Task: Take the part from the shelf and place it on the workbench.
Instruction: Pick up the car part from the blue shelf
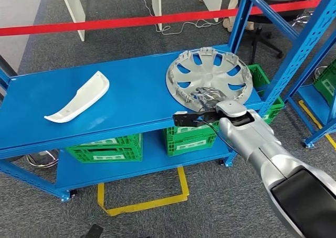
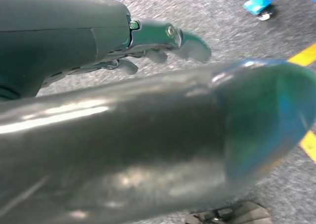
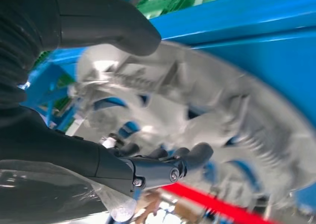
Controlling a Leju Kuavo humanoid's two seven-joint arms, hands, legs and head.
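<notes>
Two parts on our blue shelf (image 1: 118, 99): our right hand (image 1: 204, 99) is open over the silver hubcap (image 1: 209, 78), white trim piece (image 1: 79, 97) well apart; left hand (image 2: 111, 41) hangs empty, fingers apart.

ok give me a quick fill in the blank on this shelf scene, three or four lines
1. The right hand reaches onto the silver ____ at the shelf's right end.
2. The white part lies on the shelf's ____ side.
3. The crates under the shelf are ____ in colour.
4. The tape stretched behind the shelf is ____.

Missing words: hubcap; left; green; red
</notes>
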